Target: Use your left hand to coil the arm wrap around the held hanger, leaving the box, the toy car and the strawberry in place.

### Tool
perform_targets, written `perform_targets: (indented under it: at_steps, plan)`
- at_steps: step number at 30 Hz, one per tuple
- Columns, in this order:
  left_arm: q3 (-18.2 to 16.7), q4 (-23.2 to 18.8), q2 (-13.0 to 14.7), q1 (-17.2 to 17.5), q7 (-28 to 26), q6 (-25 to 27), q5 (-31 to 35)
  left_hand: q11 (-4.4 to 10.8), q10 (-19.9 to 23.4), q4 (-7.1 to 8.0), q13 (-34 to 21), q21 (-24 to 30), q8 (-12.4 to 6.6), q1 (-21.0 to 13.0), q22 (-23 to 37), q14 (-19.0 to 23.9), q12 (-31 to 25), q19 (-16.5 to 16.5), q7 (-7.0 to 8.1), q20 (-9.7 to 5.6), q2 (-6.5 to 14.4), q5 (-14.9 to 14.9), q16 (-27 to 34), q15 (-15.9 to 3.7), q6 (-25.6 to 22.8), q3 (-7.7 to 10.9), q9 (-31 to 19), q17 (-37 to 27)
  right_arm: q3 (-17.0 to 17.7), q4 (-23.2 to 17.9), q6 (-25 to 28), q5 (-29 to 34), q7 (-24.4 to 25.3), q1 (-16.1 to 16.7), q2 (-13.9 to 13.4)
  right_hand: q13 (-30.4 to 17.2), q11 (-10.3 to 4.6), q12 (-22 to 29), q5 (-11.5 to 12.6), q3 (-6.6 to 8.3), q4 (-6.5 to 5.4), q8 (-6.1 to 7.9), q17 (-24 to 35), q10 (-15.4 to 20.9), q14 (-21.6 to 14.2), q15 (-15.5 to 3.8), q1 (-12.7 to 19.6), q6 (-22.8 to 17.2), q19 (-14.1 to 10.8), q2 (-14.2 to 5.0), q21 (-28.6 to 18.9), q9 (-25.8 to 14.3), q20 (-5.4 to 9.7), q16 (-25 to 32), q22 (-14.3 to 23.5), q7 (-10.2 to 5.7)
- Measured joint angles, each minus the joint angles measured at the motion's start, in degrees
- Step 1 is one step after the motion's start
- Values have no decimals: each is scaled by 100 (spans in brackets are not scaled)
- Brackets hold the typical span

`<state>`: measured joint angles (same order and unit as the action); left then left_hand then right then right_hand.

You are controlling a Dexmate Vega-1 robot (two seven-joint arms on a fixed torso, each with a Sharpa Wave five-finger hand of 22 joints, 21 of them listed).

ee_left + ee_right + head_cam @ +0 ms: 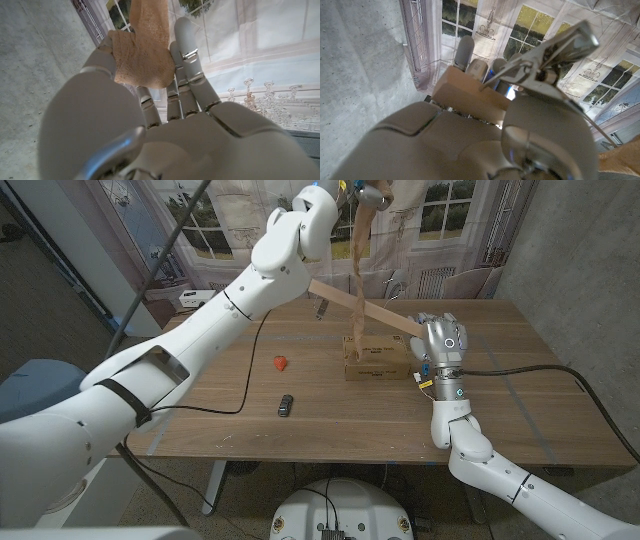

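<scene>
A tan arm wrap (358, 265) hangs as a strip from my raised left hand (372, 190) at the picture's top edge down to the wooden hanger (365, 308). In the left wrist view the left hand (165, 125) pinches the wrap's end (142, 50) between thumb and fingers. My right hand (441, 345) grips the hanger's right end above the table, with the bar slanting up to the left over the cardboard box (376, 360). The right wrist view shows the right hand (465, 145) around the wooden bar (470, 95), with the metal hook (545, 55) sticking out.
A strawberry (281, 363) lies left of the box on the wooden table (530, 410). A small black toy car (286, 405) sits nearer the front edge. A black cable (245, 395) crosses the table's left part. A window backdrop hangs behind.
</scene>
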<state>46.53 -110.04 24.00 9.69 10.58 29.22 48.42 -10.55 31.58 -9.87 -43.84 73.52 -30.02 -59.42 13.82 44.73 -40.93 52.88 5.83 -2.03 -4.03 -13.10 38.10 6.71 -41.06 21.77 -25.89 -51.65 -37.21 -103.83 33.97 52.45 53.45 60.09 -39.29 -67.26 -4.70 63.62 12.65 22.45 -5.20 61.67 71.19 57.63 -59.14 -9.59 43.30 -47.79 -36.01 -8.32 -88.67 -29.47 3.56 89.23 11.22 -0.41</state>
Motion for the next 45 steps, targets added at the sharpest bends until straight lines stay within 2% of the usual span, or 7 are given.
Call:
perform_targets:
  at_steps: [1,4,5,8,11,25,45]
  plan:
    - [6,-19,49,-33,263,88,15,0,0,0,-8,8,2,0,-19,0,26,-11,0,11,0,0,-25,0,-1,0,2,-16,0,0,-1,-1,-9,-21,-1,0,0,0,0,0,0,0,0,0,0,0,0,0,0,0,0,0,0,13,0,0]
    - [11,-42,149,-94,263,88,15,0,0,24,-10,8,5,0,-50,0,37,-43,0,43,0,0,-66,0,-1,-24,-1,-27,0,0,-3,-2,-37,-23,-1,0,0,0,0,0,0,0,2,0,0,0,-1,3,0,-1,0,0,0,20,0,3]
    - [11,-48,194,-120,566,149,18,0,0,24,-26,8,15,0,-52,0,43,-62,0,62,0,0,-66,0,-1,-24,-7,-27,-11,4,-10,-2,-49,-56,-1,0,0,0,0,0,0,0,4,0,0,0,-1,11,0,-1,0,0,0,20,0,11]
    - [11,-51,298,-174,566,149,18,0,0,43,-36,5,23,0,-100,1,71,-117,20,117,0,-2,-105,0,-20,-43,-51,-47,-11,4,-25,-3,-78,-56,-1,10,0,0,0,0,0,22,5,0,0,0,-2,11,0,-1,0,10,0,20,0,11]
    - [-7,-51,445,-216,1006,82,-79,13,-11,70,-91,-67,31,0,-174,11,93,-215,30,215,0,-82,-155,-5,-31,-70,-135,-96,-49,33,-36,-5,-105,-123,19,-4,0,0,0,0,0,22,5,0,0,0,-2,11,0,-2,0,10,0,20,0,11]
    - [-127,-169,900,-106,1354,-419,-286,145,-144,127,-355,-170,-103,0,-317,22,156,-277,49,277,0,-375,-260,-15,-49,-126,-221,-262,-19,62,-168,-211,-131,-165,92,-26,-21,0,0,0,0,43,5,-21,0,0,-2,31,0,-2,0,9,0,19,0,-10]
    - [-291,-40,1072,218,1536,-376,-480,124,-121,126,-451,-214,-136,0,-343,22,227,-277,109,277,0,-559,-352,-15,-109,-126,-222,-299,486,-10,-1208,-1157,549,67,224,0,-21,0,0,-1,0,42,2,-21,0,0,-2,62,30,-2,0,80,-30,17,0,21]
